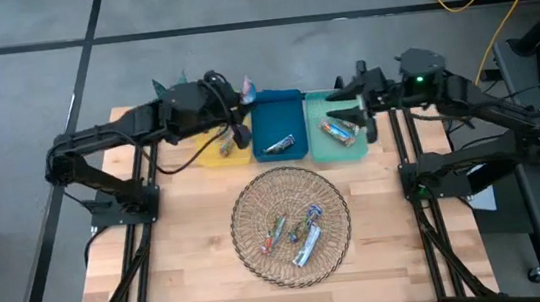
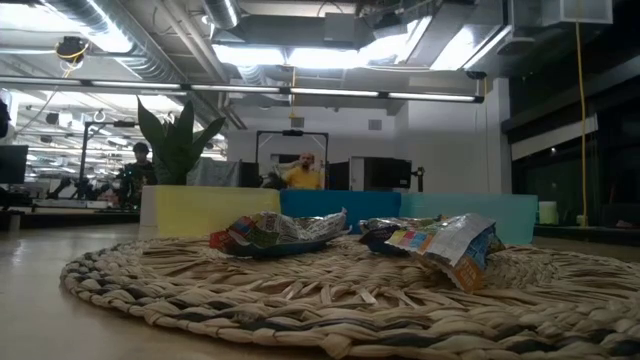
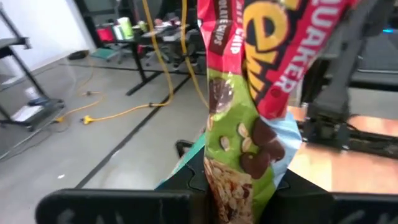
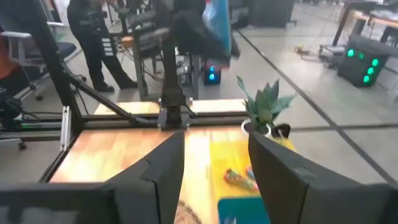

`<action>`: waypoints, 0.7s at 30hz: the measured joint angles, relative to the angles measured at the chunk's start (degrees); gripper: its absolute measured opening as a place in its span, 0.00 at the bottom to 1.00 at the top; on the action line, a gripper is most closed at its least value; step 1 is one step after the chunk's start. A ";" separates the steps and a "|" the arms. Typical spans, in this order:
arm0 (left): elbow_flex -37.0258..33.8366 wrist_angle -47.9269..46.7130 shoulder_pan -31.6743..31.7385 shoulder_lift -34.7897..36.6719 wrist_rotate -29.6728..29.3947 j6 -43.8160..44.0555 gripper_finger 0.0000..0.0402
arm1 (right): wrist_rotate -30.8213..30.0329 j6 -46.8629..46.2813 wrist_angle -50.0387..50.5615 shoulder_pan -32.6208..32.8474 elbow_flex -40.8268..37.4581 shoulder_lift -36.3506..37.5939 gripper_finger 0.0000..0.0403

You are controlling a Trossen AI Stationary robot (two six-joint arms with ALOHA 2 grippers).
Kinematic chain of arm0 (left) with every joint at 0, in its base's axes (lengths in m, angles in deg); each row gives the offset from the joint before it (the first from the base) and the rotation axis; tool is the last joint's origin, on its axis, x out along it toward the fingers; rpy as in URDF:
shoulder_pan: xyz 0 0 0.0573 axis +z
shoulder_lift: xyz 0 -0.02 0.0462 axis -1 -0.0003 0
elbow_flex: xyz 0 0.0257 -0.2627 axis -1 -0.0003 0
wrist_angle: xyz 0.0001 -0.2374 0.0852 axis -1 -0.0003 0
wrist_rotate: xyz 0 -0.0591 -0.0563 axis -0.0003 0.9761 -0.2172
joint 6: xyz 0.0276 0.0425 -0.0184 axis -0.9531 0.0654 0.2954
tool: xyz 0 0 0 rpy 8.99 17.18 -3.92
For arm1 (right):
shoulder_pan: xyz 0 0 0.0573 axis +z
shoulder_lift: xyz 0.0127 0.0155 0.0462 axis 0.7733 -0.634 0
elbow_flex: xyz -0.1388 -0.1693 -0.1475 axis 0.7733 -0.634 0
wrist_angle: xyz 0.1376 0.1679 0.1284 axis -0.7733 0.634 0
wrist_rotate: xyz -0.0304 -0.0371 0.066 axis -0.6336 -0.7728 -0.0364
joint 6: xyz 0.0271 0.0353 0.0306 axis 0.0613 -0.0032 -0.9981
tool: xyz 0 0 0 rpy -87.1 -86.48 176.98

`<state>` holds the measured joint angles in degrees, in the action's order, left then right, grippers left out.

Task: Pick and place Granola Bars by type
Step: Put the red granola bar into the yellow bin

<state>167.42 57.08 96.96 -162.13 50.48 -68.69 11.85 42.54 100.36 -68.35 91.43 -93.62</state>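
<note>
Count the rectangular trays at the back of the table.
3, side by side behind the basket: a yellow tray on the left, partly under the left gripper, a blue tray in the middle, and a teal tray on the right.

Shiny wrapped granola bars [image 1: 297,234] lie in the basket and trays; one red-green bar [image 3: 249,124] hangs upright.

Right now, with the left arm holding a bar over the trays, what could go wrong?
The left gripper pinches its granola bar by one end, near the border between the yellow tray and the blue tray, so it might drop into the wrong one. The right gripper, open above the teal tray, works close by; the arms could crowd each other.
</note>
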 joint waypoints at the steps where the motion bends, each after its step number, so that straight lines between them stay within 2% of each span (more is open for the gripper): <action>1: 0.00 -0.64 0.38 0.50 -0.13 0.00 0.12 | -0.09 -0.15 1.59 0.00 0.01 1.04 0.44; 9: 0.00 -6.30 5.97 2.43 -0.10 0.00 0.12 | -0.89 -4.91 13.52 0.89 0.00 7.92 0.40; 15: 0.00 -10.68 12.28 2.52 2.00 0.00 0.12 | -8.59 -7.67 20.82 4.63 -0.01 11.76 0.39; 21: 0.00 -11.63 18.04 2.26 5.98 0.00 0.12 | -12.29 -9.19 22.18 8.01 -0.01 14.21 0.39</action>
<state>167.42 45.45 115.00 -159.86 56.47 -68.69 -0.44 33.34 122.54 -60.34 91.42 -79.41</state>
